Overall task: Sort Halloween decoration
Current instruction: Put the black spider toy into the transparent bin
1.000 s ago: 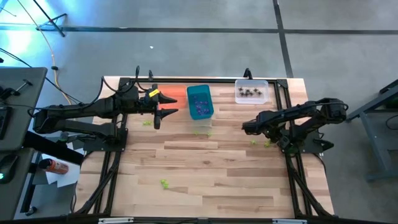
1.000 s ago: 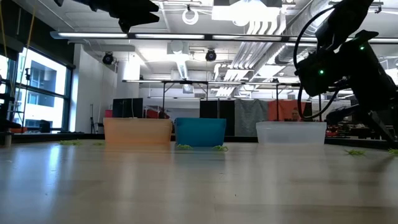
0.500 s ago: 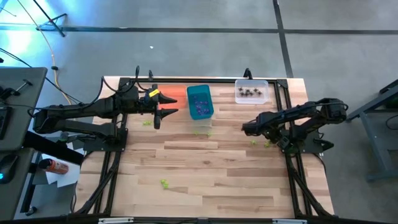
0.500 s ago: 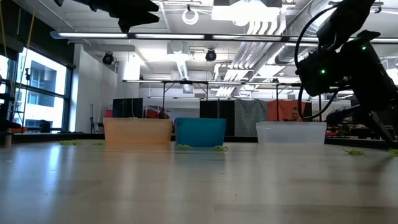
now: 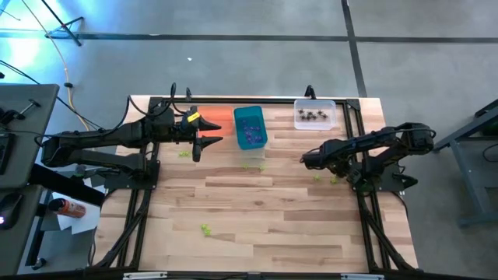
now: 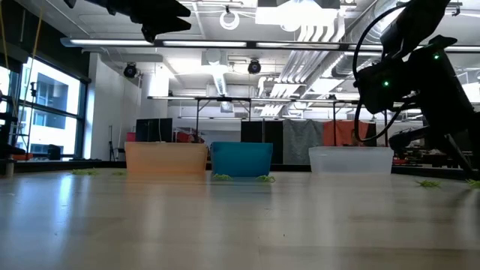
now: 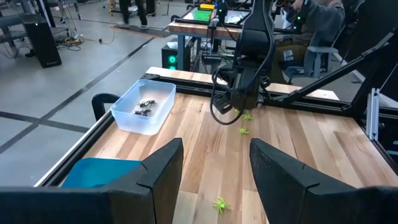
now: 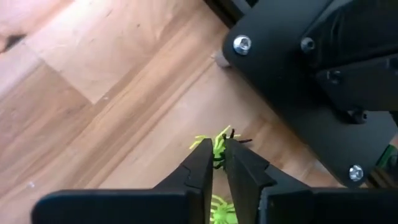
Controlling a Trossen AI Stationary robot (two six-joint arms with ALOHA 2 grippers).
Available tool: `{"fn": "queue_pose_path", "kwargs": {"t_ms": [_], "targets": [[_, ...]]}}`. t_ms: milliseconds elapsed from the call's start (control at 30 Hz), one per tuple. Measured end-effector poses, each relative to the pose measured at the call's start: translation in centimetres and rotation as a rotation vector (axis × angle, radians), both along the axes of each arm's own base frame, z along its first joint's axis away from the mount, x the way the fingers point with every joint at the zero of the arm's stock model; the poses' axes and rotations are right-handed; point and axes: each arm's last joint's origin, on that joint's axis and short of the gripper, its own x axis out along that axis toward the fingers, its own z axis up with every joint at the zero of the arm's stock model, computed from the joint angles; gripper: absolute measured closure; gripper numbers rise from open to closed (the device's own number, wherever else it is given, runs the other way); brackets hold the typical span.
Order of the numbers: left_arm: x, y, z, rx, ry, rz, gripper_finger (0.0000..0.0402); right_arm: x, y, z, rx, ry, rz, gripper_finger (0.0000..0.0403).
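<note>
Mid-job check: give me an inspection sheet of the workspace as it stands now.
Surface: wooden table, mostly bare.
Job's things: green spiders loose on the table; black ones in the clear bin; purple ones in the teal bin; orange bin beside it.
Clutter: nothing seen.
Grippers: left gripper open, raised by the orange bin; right gripper pinching a green spider.
Cables: on both arms.
Surroundings: other workbenches, a person seated.
</note>
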Motion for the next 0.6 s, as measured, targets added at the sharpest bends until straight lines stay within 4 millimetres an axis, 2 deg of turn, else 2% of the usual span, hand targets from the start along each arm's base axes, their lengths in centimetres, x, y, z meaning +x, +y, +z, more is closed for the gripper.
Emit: {"fn": "queue_pose_path", "kwargs": {"t_ms": [267,600], "targets": [[0.0,0.0,0.01,0.0,0.0,0.0,0.0229,0.13,0.19,0.06,0.016,-0.004,0.069,0.04],[-0.03,-0.02,-0.14,-0.011,0.014,0.002,0.0229,0.16,0.44,0.05,0.026,-0.005,0.085,0.036]]}}
